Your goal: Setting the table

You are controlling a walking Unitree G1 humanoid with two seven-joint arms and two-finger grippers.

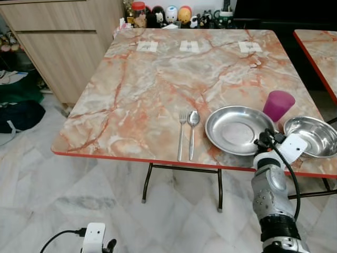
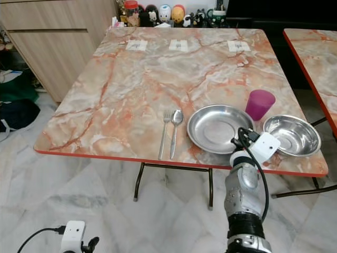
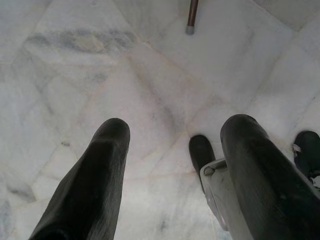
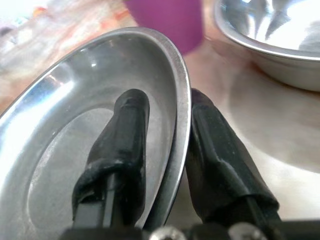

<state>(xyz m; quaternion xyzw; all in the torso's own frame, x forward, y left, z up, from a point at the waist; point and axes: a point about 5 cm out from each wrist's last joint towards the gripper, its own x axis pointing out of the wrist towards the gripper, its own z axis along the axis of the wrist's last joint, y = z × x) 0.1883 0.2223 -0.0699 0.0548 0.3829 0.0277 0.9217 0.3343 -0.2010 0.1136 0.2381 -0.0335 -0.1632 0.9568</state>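
Right gripper [image 4: 167, 145] is clamped on the steel plate [image 1: 234, 129] rim at five o'clock; plate placement is underway. Next: lift the plate. Left gripper [image 3: 172, 150] hangs apart, idle.

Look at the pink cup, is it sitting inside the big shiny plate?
No, the pink cup stands on the table just behind the plate, whose rim the right gripper pinches.

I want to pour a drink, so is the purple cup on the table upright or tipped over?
Upright. The purple cup stands on its base, mouth up, behind the steel plate.
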